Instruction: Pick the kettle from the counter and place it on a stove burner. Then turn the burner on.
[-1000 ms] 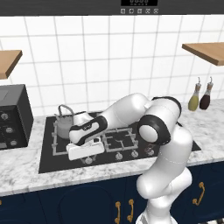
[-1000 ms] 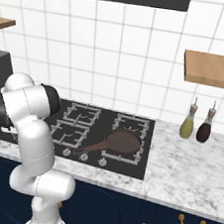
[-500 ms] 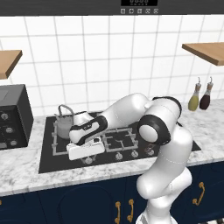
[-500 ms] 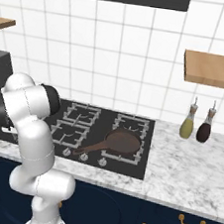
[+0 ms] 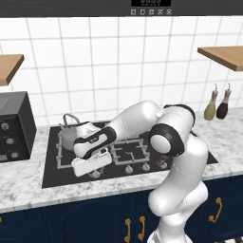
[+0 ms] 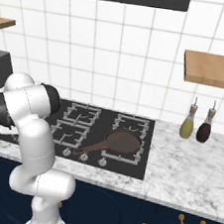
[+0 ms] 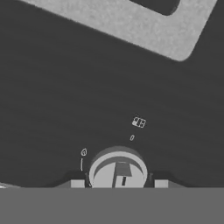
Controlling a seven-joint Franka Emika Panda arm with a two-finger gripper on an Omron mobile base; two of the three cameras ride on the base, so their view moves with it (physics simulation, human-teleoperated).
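Small white markings are showing beside the stove knob [image 7: 118,169] (too small to read). The gripper [image 7: 119,183] is straddling that knob, fingers just beside it, turned slightly since earlier. The kettle [image 5: 70,132] is sitting on the stove burner [image 5: 66,153].

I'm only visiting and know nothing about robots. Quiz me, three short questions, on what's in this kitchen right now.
1. True or false: the kettle stands on the stove, not on the counter.
2. Where does the brown pan lie? A) on a wall shelf B) on a stove grate C) on the marble top
3. Fill in: in the hand view, the gripper has a round ___ between its finger tips.
Key: 1 true; 2 B; 3 knob.
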